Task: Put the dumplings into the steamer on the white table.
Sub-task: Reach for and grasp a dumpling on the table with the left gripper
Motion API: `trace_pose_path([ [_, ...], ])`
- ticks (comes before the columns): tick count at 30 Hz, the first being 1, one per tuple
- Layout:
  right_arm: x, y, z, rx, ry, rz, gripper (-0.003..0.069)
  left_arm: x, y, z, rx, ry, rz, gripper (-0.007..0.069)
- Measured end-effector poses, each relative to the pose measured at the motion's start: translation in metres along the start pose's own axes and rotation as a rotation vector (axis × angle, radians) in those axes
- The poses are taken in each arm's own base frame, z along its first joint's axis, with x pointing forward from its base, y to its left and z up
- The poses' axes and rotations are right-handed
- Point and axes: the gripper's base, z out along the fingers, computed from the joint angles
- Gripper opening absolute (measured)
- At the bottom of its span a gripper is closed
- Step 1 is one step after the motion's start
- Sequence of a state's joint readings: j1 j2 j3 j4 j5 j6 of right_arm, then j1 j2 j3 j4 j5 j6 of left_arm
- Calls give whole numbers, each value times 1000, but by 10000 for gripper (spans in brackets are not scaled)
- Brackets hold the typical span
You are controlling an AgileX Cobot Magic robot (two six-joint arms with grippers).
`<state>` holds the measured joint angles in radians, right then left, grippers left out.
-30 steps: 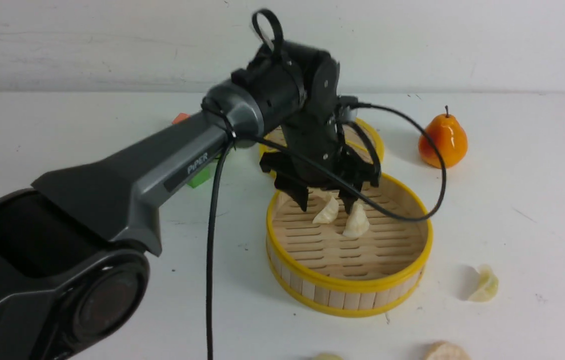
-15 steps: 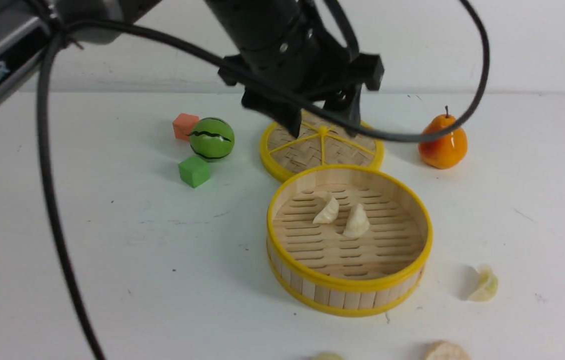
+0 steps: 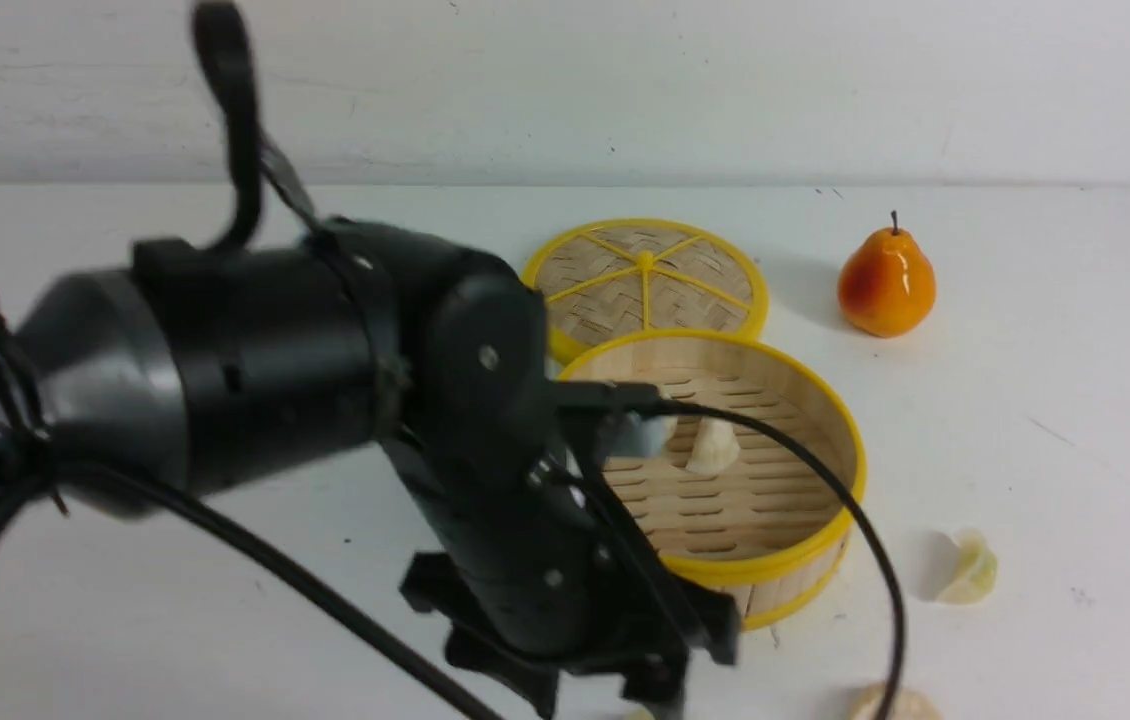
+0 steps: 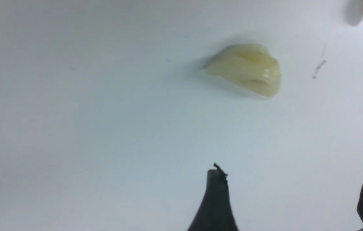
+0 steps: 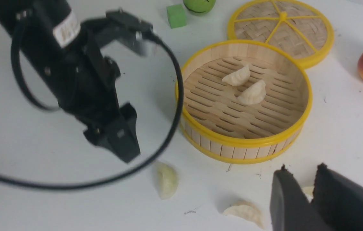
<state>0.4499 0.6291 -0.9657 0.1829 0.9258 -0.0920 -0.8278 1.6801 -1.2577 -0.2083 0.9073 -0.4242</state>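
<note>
The steamer [image 3: 830, 400] stands mid-table with two dumplings [image 5: 236, 77] [image 5: 252, 93] lying on its slats. On the white table [image 3: 1075, 400], a third dumpling [image 4: 244, 69] lies just ahead of my left gripper [image 4: 294, 179]. That gripper is open and empty, low at the near edge in front of the steamer [image 5: 244, 147]. Another dumpling [image 3: 970, 570] lies to the steamer's right. One more dumpling [image 5: 244, 211] rests near the front edge. My right gripper [image 5: 302, 168] is out of the front view. Its jaws stand a little apart, empty, and the table dumpling shows through the gap.
The woven lid [image 3: 645, 275] lies flat behind the steamer. An orange pear [image 3: 885, 285] stands at the back right. A green cube [image 5: 176, 15] and a striped green ball [image 5: 199, 4] sit at the back left. The left arm's black cable [image 3: 865, 560] loops over the steamer's front.
My left gripper rose out of the steamer, leaving two dumplings there, then swung back and down to the near edge above a loose dumpling. It stayed open throughout.
</note>
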Motion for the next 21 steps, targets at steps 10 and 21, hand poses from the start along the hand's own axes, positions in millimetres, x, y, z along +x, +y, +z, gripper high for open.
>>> trace_pose_path([
  [10,1,0,1,1,8,-10,146,-6,-12,63,-59,-60,-149,541],
  [21,12,-2,10,2,61,-14,158,-10,-8,101,-89,-48,-162,431],
])
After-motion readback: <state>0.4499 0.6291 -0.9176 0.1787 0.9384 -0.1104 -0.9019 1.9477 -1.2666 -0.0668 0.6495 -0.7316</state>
